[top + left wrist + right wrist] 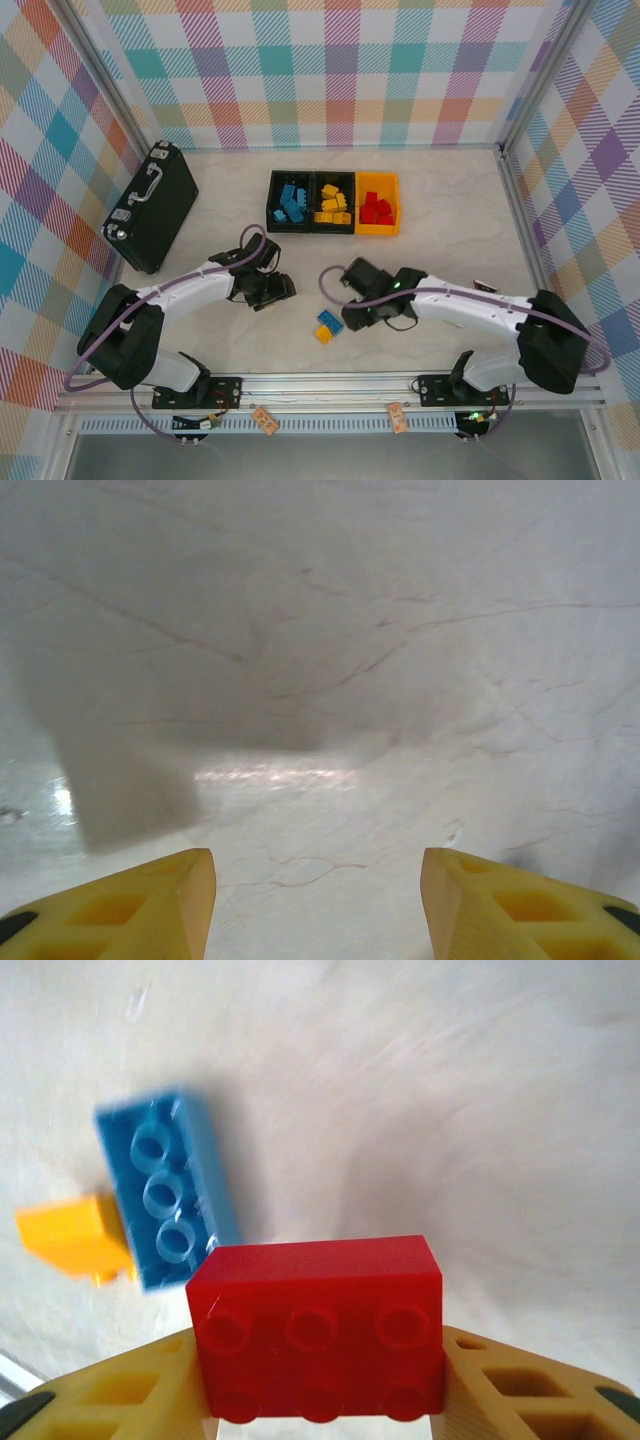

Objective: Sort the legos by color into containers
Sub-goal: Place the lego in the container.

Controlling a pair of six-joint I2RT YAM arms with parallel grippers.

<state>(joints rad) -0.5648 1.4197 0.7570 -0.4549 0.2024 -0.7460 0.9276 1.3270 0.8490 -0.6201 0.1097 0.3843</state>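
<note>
A red lego (318, 1335) sits between the yellow fingers of my right gripper (320, 1400), both pressing its ends, studs facing the camera. Just beyond it on the table lie a blue lego (168, 1198) and a yellow-orange lego (70, 1235); from above, the blue lego (329, 321) and yellow one (323, 335) lie beside my right gripper (354, 318). My left gripper (318, 900) is open over bare table, left of centre (272, 291). The containers stand at the back: a black bin with blue legos (290, 203), a black bin with yellow legos (333, 203), a yellow-orange bin with red legos (377, 205).
A black briefcase (152, 205) with a handle lies at the far left. Checked walls and metal rails (520, 215) close the table on three sides. Two small tags (264, 420) hang at the near edge below the arm bases.
</note>
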